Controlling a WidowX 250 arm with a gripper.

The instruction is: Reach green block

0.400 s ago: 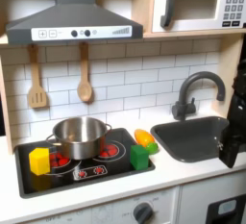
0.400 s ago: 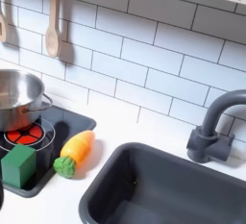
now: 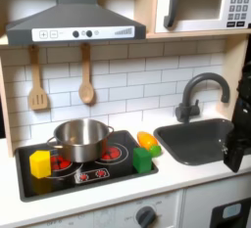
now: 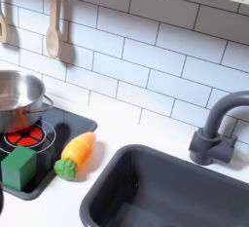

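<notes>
The green block [image 3: 143, 159] sits on the front right corner of the black stove top [image 3: 88, 176], in the first exterior view. In the second exterior view the green block [image 4: 18, 168] lies at the lower left, next to an orange-yellow rounded toy piece [image 4: 76, 154]. At the first exterior view's right edge, over the sink, hangs my dark arm with the gripper [image 3: 235, 158], well to the right of the block. Its fingers are too dark and cropped to tell whether they are open or shut.
A steel pot [image 3: 80, 137] stands on the stove's back burner, and a yellow block [image 3: 40, 163] sits at the stove's front left. The dark sink [image 3: 196, 139] with its faucet [image 3: 196, 95] lies between arm and block. Wooden utensils [image 3: 86, 83] hang on the tiled wall.
</notes>
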